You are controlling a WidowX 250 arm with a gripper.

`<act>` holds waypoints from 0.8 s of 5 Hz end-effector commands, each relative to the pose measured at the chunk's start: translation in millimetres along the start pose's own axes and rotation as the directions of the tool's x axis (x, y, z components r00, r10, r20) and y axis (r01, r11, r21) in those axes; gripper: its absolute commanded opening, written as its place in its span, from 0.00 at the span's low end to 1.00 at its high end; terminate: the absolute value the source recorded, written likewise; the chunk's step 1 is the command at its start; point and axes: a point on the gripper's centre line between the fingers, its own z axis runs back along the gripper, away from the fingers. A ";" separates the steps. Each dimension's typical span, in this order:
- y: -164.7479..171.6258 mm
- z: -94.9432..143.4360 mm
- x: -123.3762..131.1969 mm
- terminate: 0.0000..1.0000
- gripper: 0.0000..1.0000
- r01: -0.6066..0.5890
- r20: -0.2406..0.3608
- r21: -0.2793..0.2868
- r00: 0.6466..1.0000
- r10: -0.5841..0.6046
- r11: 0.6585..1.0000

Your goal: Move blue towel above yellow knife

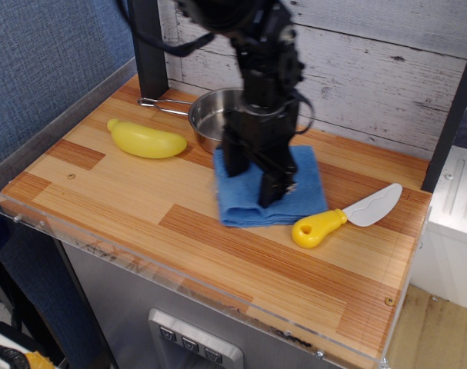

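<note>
The black arm [252, 46] comes down from the top centre of the frame, its links stacked nearly upright; the gripper [256, 181] points straight down onto the towel [270, 191], one finger [235, 157] on the cloth's left part, the other [273, 184] lower and nearer its middle; the jaws stand spread, pressing on the cloth rather than pinching it, though I cannot tell whether any fold is caught between them; the towel lies flat on the bench [141, 207] at the centre, its front edge doubled over, its lower right corner just beside the knife's [342, 217] yellow handle, touching or not I cannot say; the knife lies at the right, white blade aimed to the upper right; behind the arm a steel pan [210, 115] sits against the towel's upper left edge; a banana [145, 140] lies well apart at the left.
</note>
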 end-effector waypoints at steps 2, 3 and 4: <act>-41.6 -16.3 50.6 0.00 1.00 0.012 -0.009 -0.037 1.000 -0.012 0.999; -50.5 -16.3 63.7 0.00 1.00 0.006 -0.007 -0.065 1.000 -0.006 0.998; -51.8 -11.3 66.2 0.00 1.00 -0.006 -0.007 -0.076 1.000 0.006 0.997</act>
